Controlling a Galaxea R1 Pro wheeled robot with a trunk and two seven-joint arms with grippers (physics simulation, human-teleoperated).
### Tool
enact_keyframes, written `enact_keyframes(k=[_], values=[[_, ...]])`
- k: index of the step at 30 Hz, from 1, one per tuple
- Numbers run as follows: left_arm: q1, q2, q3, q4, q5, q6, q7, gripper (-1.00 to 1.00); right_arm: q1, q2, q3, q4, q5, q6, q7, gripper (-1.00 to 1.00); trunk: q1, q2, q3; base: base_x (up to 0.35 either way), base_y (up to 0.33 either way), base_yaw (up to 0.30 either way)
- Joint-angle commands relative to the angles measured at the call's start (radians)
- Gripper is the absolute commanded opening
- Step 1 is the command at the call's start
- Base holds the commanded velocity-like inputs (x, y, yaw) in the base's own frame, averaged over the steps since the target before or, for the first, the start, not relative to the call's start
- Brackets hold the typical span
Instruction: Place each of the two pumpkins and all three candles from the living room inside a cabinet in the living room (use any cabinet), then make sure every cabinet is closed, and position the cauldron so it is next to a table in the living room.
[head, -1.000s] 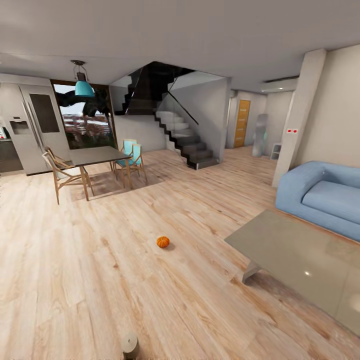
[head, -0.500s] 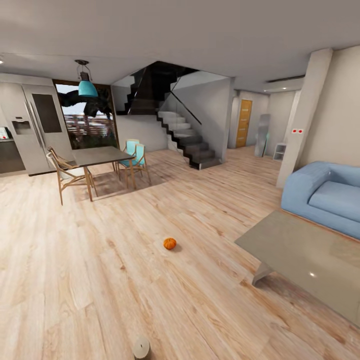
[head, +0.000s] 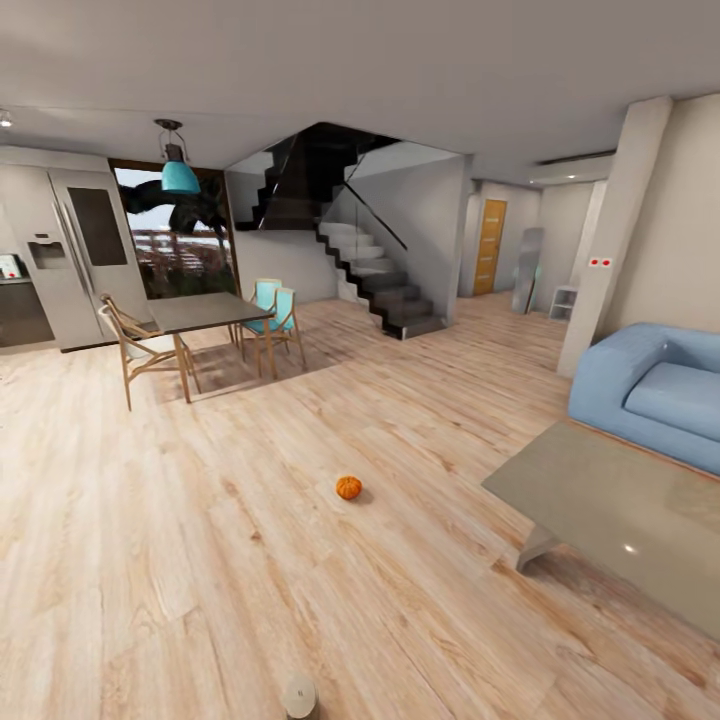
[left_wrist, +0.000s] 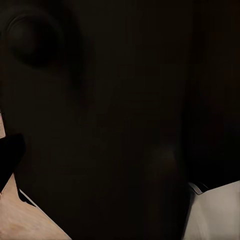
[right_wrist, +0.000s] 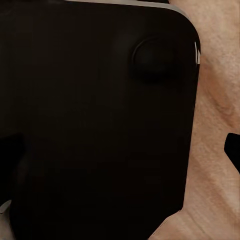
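Left wrist view: a dark robot panel sits close against the lens, with a black finger tip (left_wrist: 9, 152) at one edge over a sliver of plank floor (left_wrist: 20, 225). Finger spread cannot be told. Right wrist view: the same sort of dark panel, a black finger tip (right_wrist: 233, 149) at the frame edge over pale wood floor. Spread of that pair cannot be told either.

Neither pair of fingers is near any task item.

Head view, working outward: a short pale cylinder, seemingly a candle (head: 299, 694), stands on the floor at the bottom edge of frame, closest to the robot. Well beyond it, one orange pumpkin (head: 348, 487) rests alone on open planks, clear of all furniture. To the right of the pumpkin, a low grey coffee table (head: 610, 515) with a glossy top; behind that, a blue sofa (head: 655, 390) against the wall.

Far left: dining table (head: 205, 312) with wooden chairs and two teal ones, a teal pendant lamp (head: 180, 176) hanging above, a fridge (head: 85, 255) beyond. Centre back: dark staircase (head: 365, 265) with a glass rail. An orange door (head: 489, 246) lies down the hall.
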Motion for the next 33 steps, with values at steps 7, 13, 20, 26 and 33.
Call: enact_keyframes(k=[7,13,20,26,33], values=[[0.001,0.0,-0.001,-0.002,0.0,0.0,0.001,1.0,0.0,0.0,0.0,0.0,0.0,-0.002,0.0,1.0,0.0,0.0,-0.001,0.0,0.05,0.0],[0.001,0.0,0.001,-0.002,0.0,0.0,0.0,1.0,0.0,0.0,0.0,0.0,0.0,-0.002,0.0,1.0,0.0,0.0,-0.001,0.0,0.023,0.0],[0.001,0.0,0.0,-0.002,0.0,0.0,0.0,1.0,0.0,0.0,0.0,0.0,0.0,-0.002,0.0,1.0,0.0,0.0,-0.001,-0.038,0.187,0.0],[0.001,0.0,0.0,-0.002,0.0,0.0,0.0,1.0,0.0,0.0,0.0,0.0,0.0,-0.002,0.0,1.0,0.0,0.0,-0.001,-0.093,0.249,0.0],[0.001,0.0,-0.001,-0.002,0.0,0.0,0.0,1.0,0.0,0.0,0.0,0.0,0.0,-0.002,0.001,1.0,0.0,0.0,-0.001,-0.051,0.117,0.0]])
